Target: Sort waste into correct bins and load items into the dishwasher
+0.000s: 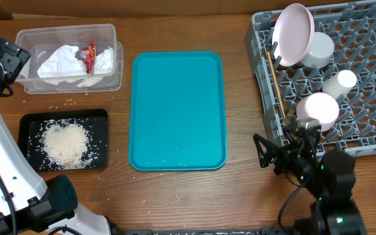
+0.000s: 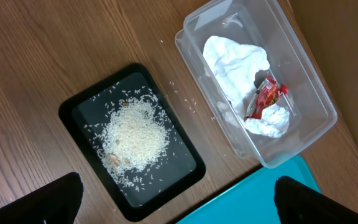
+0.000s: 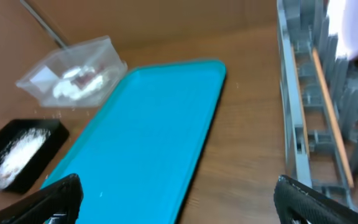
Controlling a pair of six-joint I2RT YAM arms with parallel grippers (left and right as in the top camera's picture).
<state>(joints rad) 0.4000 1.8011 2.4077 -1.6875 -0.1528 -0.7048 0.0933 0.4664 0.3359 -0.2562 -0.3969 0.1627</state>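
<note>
The left gripper [image 2: 178, 200] and right gripper [image 3: 178, 198] are wide open, holding nothing. The soft napkin [image 1: 59, 62] and slippery sauce packet [image 1: 90, 57] lie in the clear tub [image 1: 64, 29], rice [image 1: 64, 143] in the black tray [image 1: 29, 121]. The breakable pink plate [image 1: 294, 32] stands in the rack [image 1: 371, 140]; hold its rim.

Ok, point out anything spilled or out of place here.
Stray rice grains lie on the bare wood between the black tray and the clear tub, outside either bin. A few specks also sit on the teal tray. Nothing else stands out.
</note>
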